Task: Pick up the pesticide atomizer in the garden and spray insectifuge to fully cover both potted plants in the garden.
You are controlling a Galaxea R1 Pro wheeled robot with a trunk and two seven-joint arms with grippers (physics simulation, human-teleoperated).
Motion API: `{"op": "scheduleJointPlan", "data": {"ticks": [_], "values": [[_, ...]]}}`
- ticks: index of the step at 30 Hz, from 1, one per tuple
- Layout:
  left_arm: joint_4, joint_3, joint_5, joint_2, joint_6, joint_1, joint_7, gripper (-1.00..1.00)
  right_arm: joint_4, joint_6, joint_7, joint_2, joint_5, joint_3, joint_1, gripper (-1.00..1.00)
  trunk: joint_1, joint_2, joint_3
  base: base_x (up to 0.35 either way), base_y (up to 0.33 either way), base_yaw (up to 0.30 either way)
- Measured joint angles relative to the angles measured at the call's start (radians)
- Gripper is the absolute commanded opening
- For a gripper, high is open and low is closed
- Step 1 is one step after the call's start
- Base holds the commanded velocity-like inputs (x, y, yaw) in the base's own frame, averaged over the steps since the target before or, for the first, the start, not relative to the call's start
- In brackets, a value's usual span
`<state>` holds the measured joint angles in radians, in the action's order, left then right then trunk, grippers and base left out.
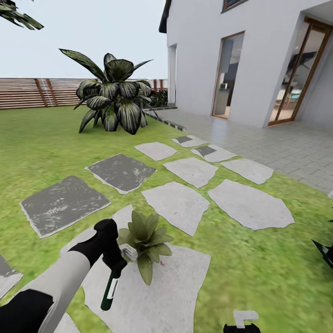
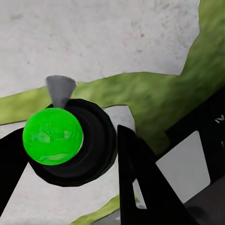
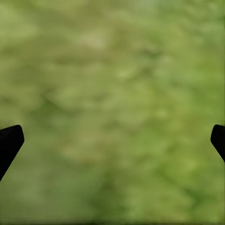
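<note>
The pesticide atomizer (image 1: 111, 286) hangs bottle-down in the left hand (image 1: 112, 256), clenched around its neck, green head near the leaves of a potted plant (image 1: 147, 239) on a pale stepping stone (image 1: 175, 296); right hand (image 3: 112, 140) spread wide, released, over blurred lawn (image 3: 112, 84); big striped shrub (image 1: 113, 92) stands well beyond.

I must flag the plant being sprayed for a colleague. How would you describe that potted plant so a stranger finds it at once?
Start at the large pale stepping stone nearest the camera. On its far edge sits the potted plant, a low rosette of pointed green leaves. Unlike the big striped shrub by the fence, it is small and beside the atomizer in the left gripper.
</note>
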<state>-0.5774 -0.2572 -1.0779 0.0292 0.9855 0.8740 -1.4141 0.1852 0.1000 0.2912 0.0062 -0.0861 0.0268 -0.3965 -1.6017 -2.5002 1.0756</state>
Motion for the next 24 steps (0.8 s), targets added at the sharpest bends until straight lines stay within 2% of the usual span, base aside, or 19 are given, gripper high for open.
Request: {"op": "scheduleJointPlan", "data": {"ticks": [4, 8, 10, 15, 17, 20, 24], "values": [[0.004, -0.003, 0.0, 0.007, 0.0, -0.002, 0.0, -1.0, 0.0, 0.0, 0.0, 0.0, 0.0, 0.0, 0.0, 1.0, -0.002, -0.001, 0.022, 0.0, 0.0, 0.0], [0.003, 0.022, 0.0, 0.016, -0.004, -0.046, 0.004, -1.0, 0.0, 0.0, 0.0, 0.0, 0.0, 0.0, 0.0, 1.0, -0.004, -0.002, 0.041, 0.0, 0.0, 0.0], [0.001, 0.035, 0.0, 0.02, -0.007, -0.063, 0.012, -1.0, 0.0, 0.0, 0.0, -0.001, -0.001, 0.001, 0.0, 1.0, -0.004, -0.002, 0.042, 0.0, 0.0, 0.0], [-0.003, 0.045, 0.004, 0.002, -0.005, -0.069, 0.066, -1.0, -0.001, 0.002, -0.002, -0.005, -0.004, 0.001, 0.0, 1.0, -0.003, -0.002, 0.042, 0.0, 0.0, 0.0], [-0.031, 0.046, 0.006, -0.014, -0.003, -0.067, 0.07, -1.0, -0.002, 0.002, -0.002, -0.005, -0.004, 0.001, 0.0, 1.0, -0.003, -0.002, 0.042, 0.0, 0.0, 0.0], [-0.094, 0.051, 0.007, -0.022, 0.0, -0.067, 0.072, -1.0, -0.002, 0.002, -0.001, -0.005, -0.004, 0.001, 0.0, 1.0, -0.003, -0.002, 0.042, 0.0, 0.0, 0.0], [-0.125, 0.115, 0.007, -0.024, 0.001, -0.067, 0.072, -1.0, -0.002, 0.0, -0.004, -0.006, -0.004, 0.001, 0.0, 1.0, -0.003, -0.002, 0.042, 0.0, 0.0, 0.0]]}}
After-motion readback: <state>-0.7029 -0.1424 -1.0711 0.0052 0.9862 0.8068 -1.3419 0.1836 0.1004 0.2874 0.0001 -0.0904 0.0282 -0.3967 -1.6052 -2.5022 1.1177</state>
